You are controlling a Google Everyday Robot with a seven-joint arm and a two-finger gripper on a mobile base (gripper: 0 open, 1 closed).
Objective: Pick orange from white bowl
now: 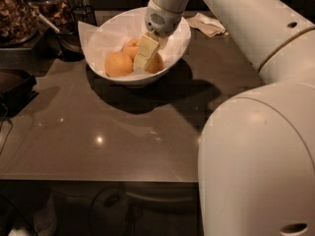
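The gripper (142, 63) is down inside the white bowl (183, 39) at the far side of the table (98, 132), wedged between the left fruit (118, 64) and the orange (157, 63) on the right, which it partly hides. A third fruit (130, 47) sits farther back. I cannot tell whether the gripper is wide or closed. I'd centre it on the orange alone, squeeze gently since the skin looks slick, then lift straight up past the slanted rim.

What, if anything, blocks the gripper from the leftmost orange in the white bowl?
Probably nothing: the gripper is down inside the white bowl, right beside that orange, whose top lies uncovered.
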